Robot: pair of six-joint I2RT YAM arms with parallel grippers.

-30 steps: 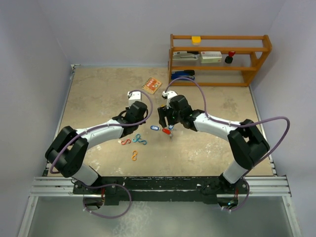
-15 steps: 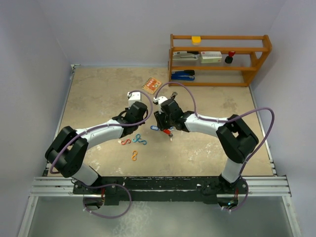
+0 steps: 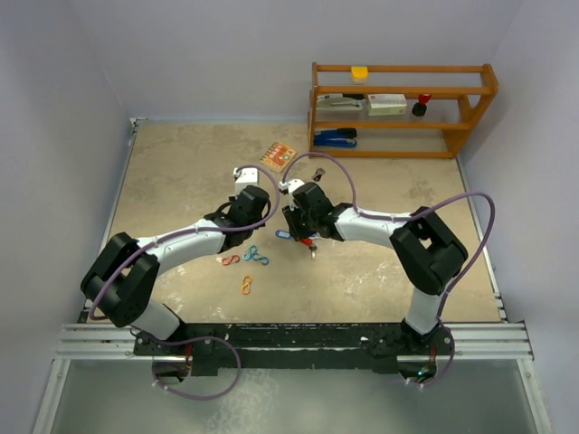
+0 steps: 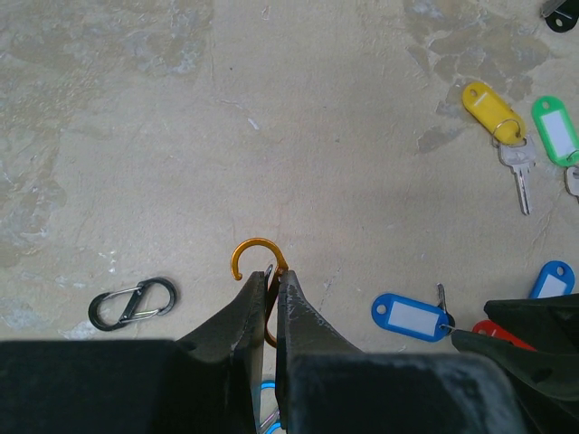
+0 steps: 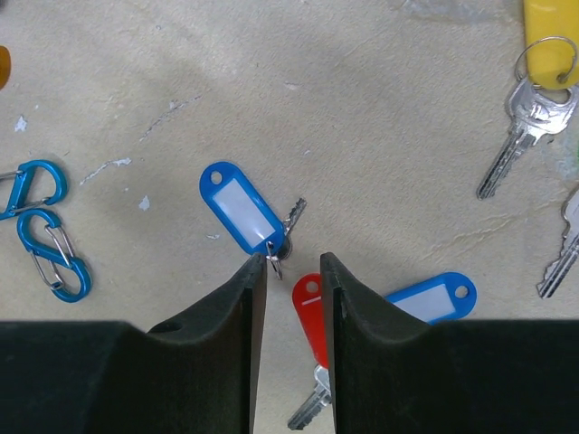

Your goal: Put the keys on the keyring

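My left gripper (image 4: 271,273) is shut on an orange wire clip (image 4: 256,255), whose hook sticks out past the fingertips well above the table. My right gripper (image 5: 291,265) is open, low over the keys. Its left fingertip (image 5: 257,268) is at the small ring of a blue-tagged key (image 5: 242,207). A red-tagged key (image 5: 310,315) lies between the fingers, and a second blue-tagged key (image 5: 431,297) lies right of them. Yellow-tagged (image 4: 492,108) and green-tagged (image 4: 555,130) keys lie farther off. In the top view both grippers (image 3: 260,217) (image 3: 294,224) meet mid-table.
A black wire clip (image 4: 133,303) lies left of my left gripper. Two blue clips (image 5: 43,229), a red clip (image 3: 230,260) and an orange clip (image 3: 245,285) lie nearer the bases. A wooden shelf (image 3: 403,108) stands at the back right, with a small card (image 3: 279,156) in front of it.
My right gripper has moved left towards the left gripper and come down over the blue-tagged and red-tagged keys. The left arm has held still with the orange clip.
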